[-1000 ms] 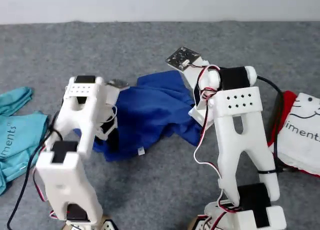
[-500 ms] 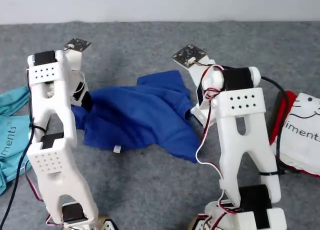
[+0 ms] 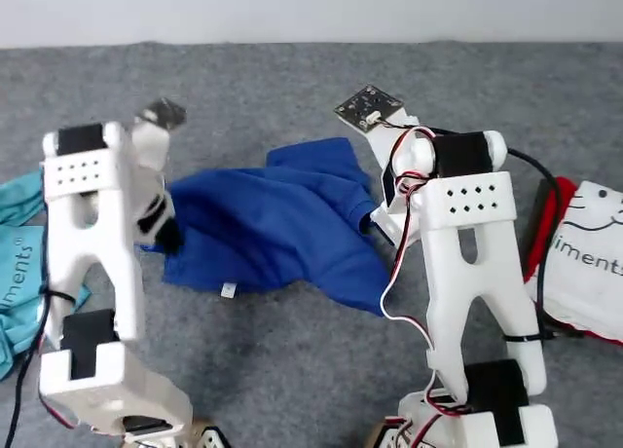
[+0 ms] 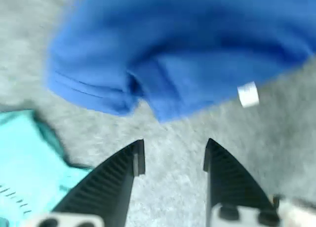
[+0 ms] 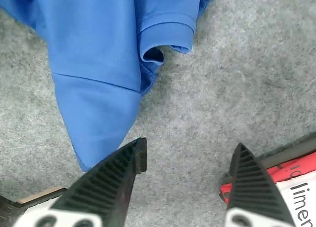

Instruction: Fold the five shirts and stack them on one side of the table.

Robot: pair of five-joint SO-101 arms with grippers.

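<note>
A blue shirt (image 3: 273, 224) lies crumpled and partly spread in the middle of the grey table, with a small white tag (image 3: 227, 290) at its near edge. My left gripper (image 4: 173, 148) is open over bare table just off the shirt's left edge (image 4: 187, 49) and holds nothing; in the high view the left gripper (image 3: 163, 232) sits at that edge. My right gripper (image 5: 190, 150) hangs open above the table beside the shirt's right sleeve (image 5: 165, 34), empty. A teal shirt (image 3: 19, 263) lies at the far left.
A white printed shirt (image 3: 589, 263) lies on a red one (image 3: 560, 209) at the table's right edge; the red one (image 5: 276, 185) is close to my right gripper. The teal shirt (image 4: 24, 158) is near my left gripper. Grey table stretches behind and in front of the blue shirt.
The left arm swung out to the left, drawing the bunched blue shirt flatter and wider, then pulled back a little to the shirt's left edge. The right arm barely moved.
</note>
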